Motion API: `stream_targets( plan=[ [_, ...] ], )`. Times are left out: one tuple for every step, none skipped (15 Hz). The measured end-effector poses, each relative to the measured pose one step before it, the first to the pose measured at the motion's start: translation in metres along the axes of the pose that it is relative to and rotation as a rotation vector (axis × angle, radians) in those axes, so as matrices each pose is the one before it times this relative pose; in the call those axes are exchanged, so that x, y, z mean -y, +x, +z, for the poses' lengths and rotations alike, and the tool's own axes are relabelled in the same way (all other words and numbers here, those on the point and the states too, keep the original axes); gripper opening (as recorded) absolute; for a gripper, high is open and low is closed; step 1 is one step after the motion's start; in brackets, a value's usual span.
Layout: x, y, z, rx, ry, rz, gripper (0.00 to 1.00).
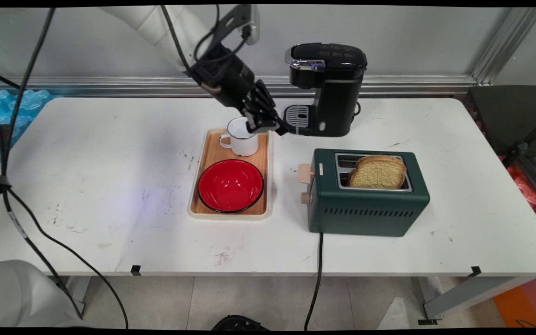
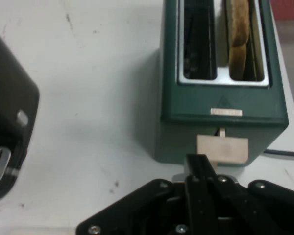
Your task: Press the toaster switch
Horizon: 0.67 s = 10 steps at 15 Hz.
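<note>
Gripper [image 1: 264, 124]: fingers pressed together, empty, in the air above white mug [image 1: 240, 139], which stands at back of wooden tray [image 1: 212, 153] w/ red bowl [image 1: 230, 185] in front. Black coffee maker [image 1: 326, 88] just right of gripper. Green toaster [image 1: 365, 195] w/ bread slice [image 1: 378, 172] in near slot, right of tray.

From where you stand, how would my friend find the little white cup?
Start at the big white table and find the flat wooden tray near its middle, left of the dark green toaster. At the tray's far end stands the small white enamel mug, with the black gripper in the air above it. Unlike the wide red bowl beside it, it is tall, white and has a handle.
</note>
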Motion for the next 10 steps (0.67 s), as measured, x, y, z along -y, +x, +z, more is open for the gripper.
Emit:
stream_targets(
  plan=[
    [-0.00097, 0.00107, 0.00389, -0.00256, -0.00185, 0.00181, 0.00],
    [-0.00169, 0.00219, 0.00770, -0.00571, -0.00289, 0.00197, 0.00],
    [-0.00088, 0.00142, 0.00461, -0.00376, -0.00137, -0.00009, 0.00],
    [-0.00096, 0.00163, 0.00521, -0.00413, -0.00156, -0.00099, 0.00],
    [-0.00085, 0.00120, 0.00455, -0.00264, -0.00125, -0.00153, 0.00],
    [-0.00055, 0.00065, 0.00293, -0.00138, -0.00093, -0.00143, 0.00],
    [-0.00117, 0.00065, 0.00453, -0.00054, -0.00226, -0.00213, 0.00],
    [-0.00158, 0.00020, 0.00505, 0.00065, -0.00307, -0.00261, 0.00],
    [-0.00193, -0.00035, 0.00479, 0.00211, -0.00352, -0.00195, 0.00],
    [-0.00226, -0.00049, 0.00481, 0.00329, -0.00428, -0.00050, 0.00]
  ],
)
